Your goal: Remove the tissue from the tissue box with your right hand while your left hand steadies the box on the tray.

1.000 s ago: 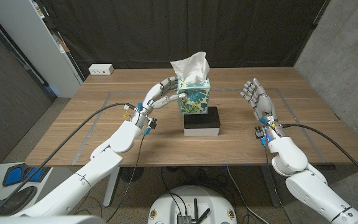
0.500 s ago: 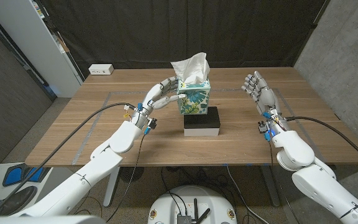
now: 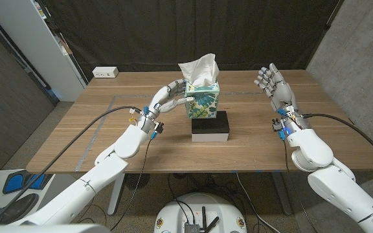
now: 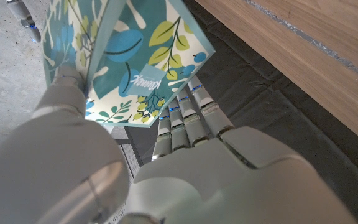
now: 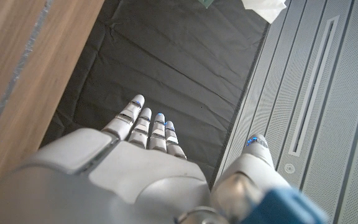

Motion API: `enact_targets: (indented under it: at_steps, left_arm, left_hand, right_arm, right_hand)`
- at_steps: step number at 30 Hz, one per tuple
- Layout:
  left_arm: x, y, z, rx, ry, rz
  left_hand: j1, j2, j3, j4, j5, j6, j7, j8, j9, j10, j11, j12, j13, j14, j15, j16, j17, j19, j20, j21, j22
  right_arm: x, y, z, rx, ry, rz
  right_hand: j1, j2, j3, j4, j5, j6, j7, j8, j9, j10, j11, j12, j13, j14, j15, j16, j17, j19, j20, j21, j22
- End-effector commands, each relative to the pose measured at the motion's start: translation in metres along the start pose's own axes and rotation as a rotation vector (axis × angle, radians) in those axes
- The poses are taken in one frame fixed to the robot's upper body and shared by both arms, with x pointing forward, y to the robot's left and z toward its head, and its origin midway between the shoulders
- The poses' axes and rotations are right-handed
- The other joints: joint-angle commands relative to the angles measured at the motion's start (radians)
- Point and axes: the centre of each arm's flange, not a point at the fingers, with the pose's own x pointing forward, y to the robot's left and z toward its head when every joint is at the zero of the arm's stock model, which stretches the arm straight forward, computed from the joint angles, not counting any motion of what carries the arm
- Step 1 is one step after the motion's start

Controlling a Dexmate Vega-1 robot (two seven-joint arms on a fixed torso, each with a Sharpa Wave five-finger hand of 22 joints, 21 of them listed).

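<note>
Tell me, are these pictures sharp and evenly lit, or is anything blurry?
Head view: even, soft light, sharp throughout, only faint shadows under the tissue box. Left wrist view: the left hand close to the lens is soft, the box print crisp. Right wrist view: the right hand looks blurred near the lens; the backdrop is dim.

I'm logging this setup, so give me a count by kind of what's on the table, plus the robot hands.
Tissue box: 1
Tissue sticking out of the box: 1
Black and white block under the box: 1
White power strip: 1
Robot hands: 2, left hand, right hand
Total: 6
</note>
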Motion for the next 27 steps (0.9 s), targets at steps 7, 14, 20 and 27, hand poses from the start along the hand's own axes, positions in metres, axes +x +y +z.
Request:
enact_targets:
  at_steps: [7,14,20,27]
  left_arm:
    - [0.005,0.000,0.001,0.009,0.000,-0.008]
    - [0.005,0.001,0.001,0.003,-0.001,-0.002]
    - [0.005,0.001,0.001,0.004,-0.001,-0.003]
    - [0.006,0.000,0.002,0.003,-0.007,-0.005]
  left_hand:
    - [0.034,0.038,0.000,0.000,0.009,0.020,0.012,-0.003,0.003,0.004,0.000,0.000,0.006,0.009,-0.007,-0.001,0.005,0.006,0.003,0.007,0.004]
    - [0.035,0.039,-0.001,0.000,0.009,0.022,0.011,-0.004,0.003,0.006,0.002,0.000,0.007,0.010,-0.008,-0.002,0.006,0.006,0.003,0.007,0.004]
    - [0.035,0.039,-0.002,0.000,0.009,0.022,0.011,-0.004,0.004,0.007,0.002,-0.001,0.007,0.010,-0.007,-0.002,0.006,0.006,0.003,0.006,0.004]
    - [0.036,0.040,-0.003,0.000,0.009,0.023,0.010,-0.006,0.004,0.009,0.002,-0.001,0.007,0.010,-0.007,-0.003,0.006,0.006,0.003,0.006,0.004]
  right_arm:
    - [0.014,-0.010,0.037,-0.078,-0.065,-0.019]
    - [0.014,-0.014,0.052,-0.115,-0.059,-0.020]
    - [0.014,-0.016,0.061,-0.113,-0.058,-0.016]
    - [0.018,-0.016,0.068,-0.125,-0.058,-0.011]
  right_hand:
    - [0.007,0.004,0.006,-0.001,-0.001,0.007,0.001,-0.004,0.003,0.010,0.003,0.002,0.004,0.005,0.001,-0.001,-0.001,0.006,0.004,0.000,0.002]
    - [0.007,0.004,0.006,-0.001,-0.001,0.007,0.001,-0.004,0.003,0.010,0.002,0.001,0.004,0.006,0.002,-0.001,-0.002,0.006,0.005,0.000,0.002]
    - [0.007,0.004,0.006,-0.001,-0.001,0.008,0.001,-0.004,0.003,0.011,0.004,0.001,0.004,0.007,0.002,-0.001,-0.002,0.007,0.005,0.000,0.002]
    - [0.008,0.004,0.006,-0.001,-0.001,0.009,0.003,-0.004,0.003,0.011,0.004,0.001,0.004,0.007,0.003,-0.001,-0.002,0.008,0.004,0.000,0.002]
